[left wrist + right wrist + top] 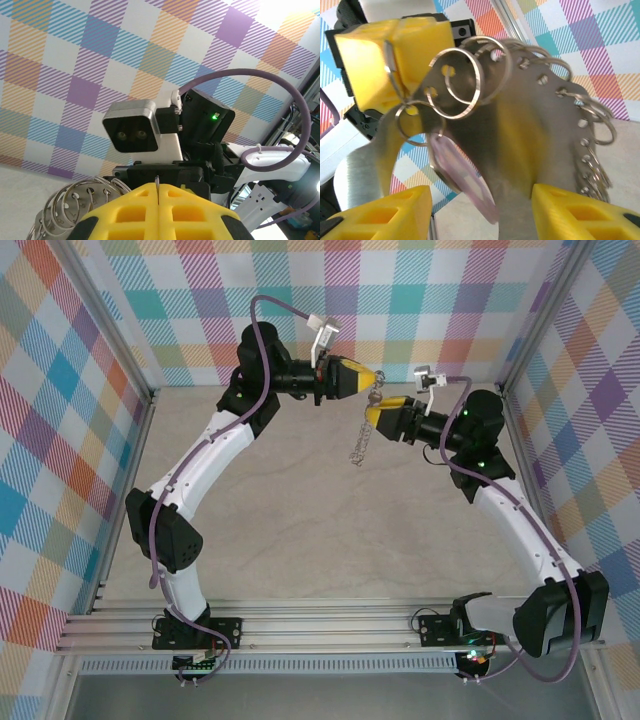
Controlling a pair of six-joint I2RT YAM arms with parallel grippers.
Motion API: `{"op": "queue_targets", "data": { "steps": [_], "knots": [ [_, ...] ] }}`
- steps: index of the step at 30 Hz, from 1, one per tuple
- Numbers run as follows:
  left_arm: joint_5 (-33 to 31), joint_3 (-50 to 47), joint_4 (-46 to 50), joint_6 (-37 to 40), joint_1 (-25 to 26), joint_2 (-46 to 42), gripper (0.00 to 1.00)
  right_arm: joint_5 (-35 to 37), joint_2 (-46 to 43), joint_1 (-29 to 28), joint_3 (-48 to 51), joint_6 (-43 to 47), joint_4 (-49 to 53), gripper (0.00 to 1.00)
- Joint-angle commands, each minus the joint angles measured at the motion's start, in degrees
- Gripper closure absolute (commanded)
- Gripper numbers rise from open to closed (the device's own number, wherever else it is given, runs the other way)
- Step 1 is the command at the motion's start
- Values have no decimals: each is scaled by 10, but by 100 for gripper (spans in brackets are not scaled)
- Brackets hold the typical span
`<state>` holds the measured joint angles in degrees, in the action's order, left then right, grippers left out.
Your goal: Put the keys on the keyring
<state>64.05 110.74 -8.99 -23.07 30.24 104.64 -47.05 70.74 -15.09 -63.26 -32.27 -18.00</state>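
Left end effector (368, 376), raised above the surface (300, 530): fingers pressed together on a thin wire loop at the edge of the keyring (530, 125), holding it in the air; right end effector (372, 413) just beside it, fingers (385, 215) apart, one on either side of the keyring's grey metal body, not closed on it; small silvery rings (592, 145) fringe the rim; the key (467, 182), pale lilac head, lies against the metal between the right fingers.
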Motion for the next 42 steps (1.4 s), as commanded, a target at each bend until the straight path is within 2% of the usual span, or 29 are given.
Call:
{"op": "queue_targets", "data": {
  "steps": [1, 6, 13, 18, 27, 37, 42],
  "knots": [
    [11, 15, -13, 5, -2, 2, 100, 4, -4, -5, -23, 15, -21, 47],
    [11, 12, -12, 5, -2, 2, 100, 6, -9, -6, -25, 15, -21, 62],
    [10, 9, -13, 5, -1, 1, 100, 6, -12, -6, -27, 13, -17, 99],
    [10, 8, -1, 17, -1, -3, 100, 28, -26, -7, -33, 47, 53, 100],
    [4, 17, 92, 103, -2, -20, 100, 100, -33, -4, -112, 168, 285, 100],
    [-2, 20, 128, 139, -2, -24, 100, 116, -20, -4, -173, 216, 392, 100],
    [-12, 21, 144, 153, -4, -27, 100, 148, -13, -5, -202, 234, 447, 100]
  ]
}}
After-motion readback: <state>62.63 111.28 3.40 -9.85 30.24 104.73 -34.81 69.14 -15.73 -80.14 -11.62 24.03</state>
